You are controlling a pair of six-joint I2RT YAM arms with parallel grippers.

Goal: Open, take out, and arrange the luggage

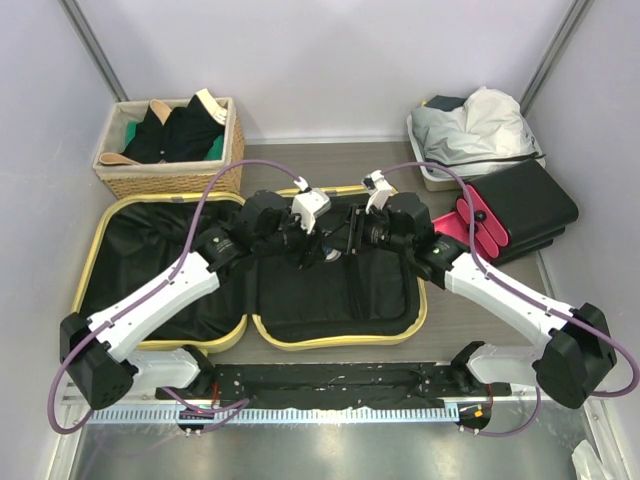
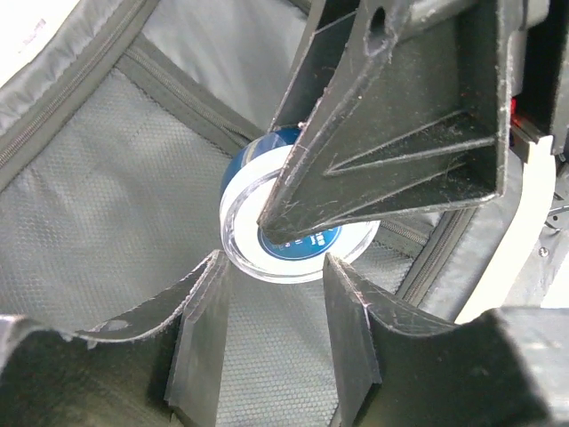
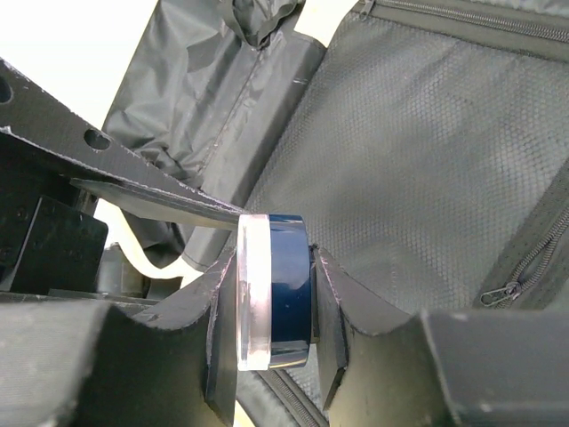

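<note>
The pale-yellow luggage (image 1: 340,343) lies open flat, with black lining (image 2: 107,205) in both halves. Over its right half my two grippers meet. My right gripper (image 3: 272,258) is shut on a round jar (image 3: 276,289) with a dark blue body and a clear lid, pinching it across its flat faces. In the left wrist view the jar (image 2: 307,247) sits just beyond the tips of my left gripper (image 2: 274,262), which is open with only mesh lining between its fingers. A right finger (image 2: 400,133) covers part of the jar's label. From above, the jar (image 1: 330,252) is barely visible between the wrists.
A wicker basket (image 1: 170,145) of dark clothes stands at the back left. A white tray (image 1: 475,130) with grey cloth sits at the back right, a black box with red cylinders (image 1: 515,215) beside it. A zipper pull (image 3: 498,292) lies on the lining.
</note>
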